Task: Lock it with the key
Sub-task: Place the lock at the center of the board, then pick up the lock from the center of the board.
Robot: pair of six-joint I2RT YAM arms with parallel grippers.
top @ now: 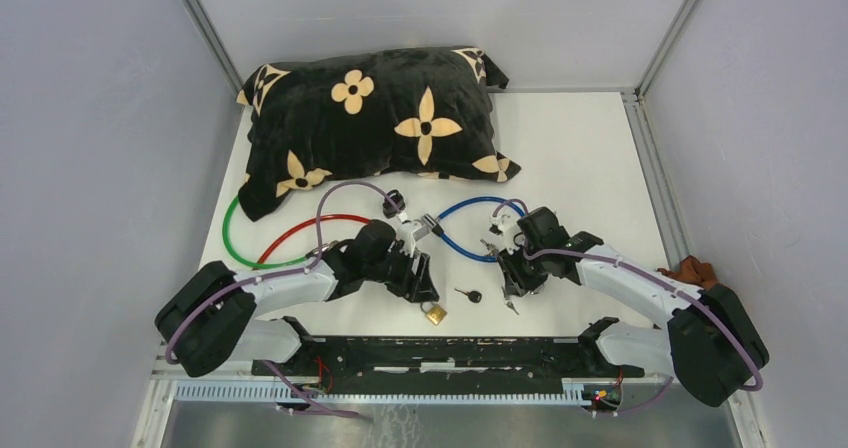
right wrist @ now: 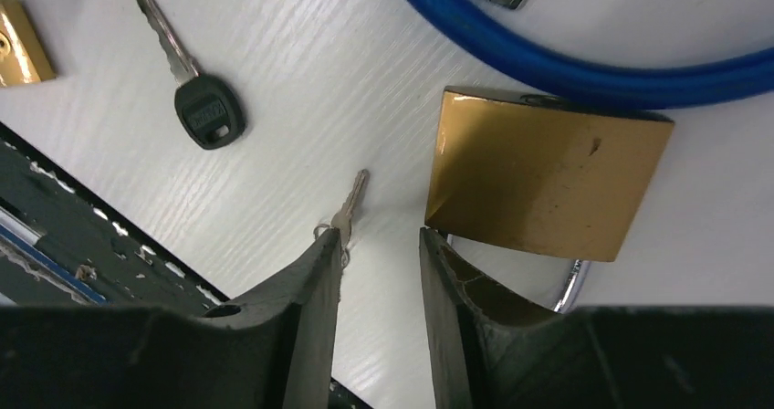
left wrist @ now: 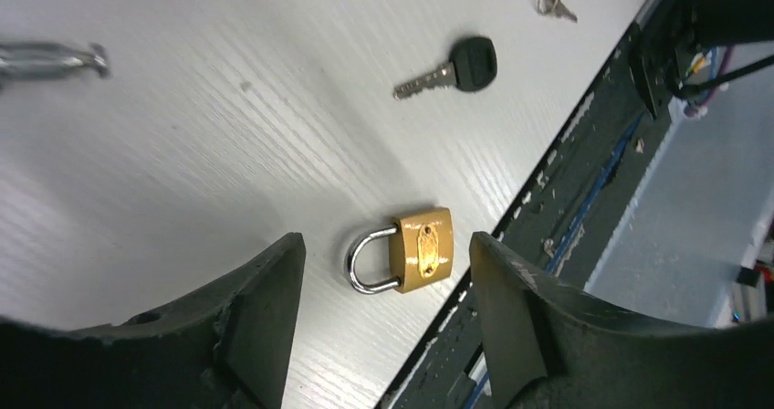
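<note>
The left arm (top: pixel 290 286) and right arm (top: pixel 630 283) both stretch out low from their bases and bend inward toward each other. The left end effector (left wrist: pixel 385 245) points downward, its jaws spread wide and gripping nothing. The right end effector (right wrist: pixel 379 245) also points downward, its jaws parted by only a narrow gap.

You look at a robotics lab test cell: a white table (top: pixel 590 158) boxed in by plain grey panels (top: pixel 100 118) and aluminium framing (top: pixel 650 163), the left arm (top: pixel 290 286) and right arm (top: pixel 630 278), cables exposed, bolted to a black rail (top: pixel 450 353).
</note>
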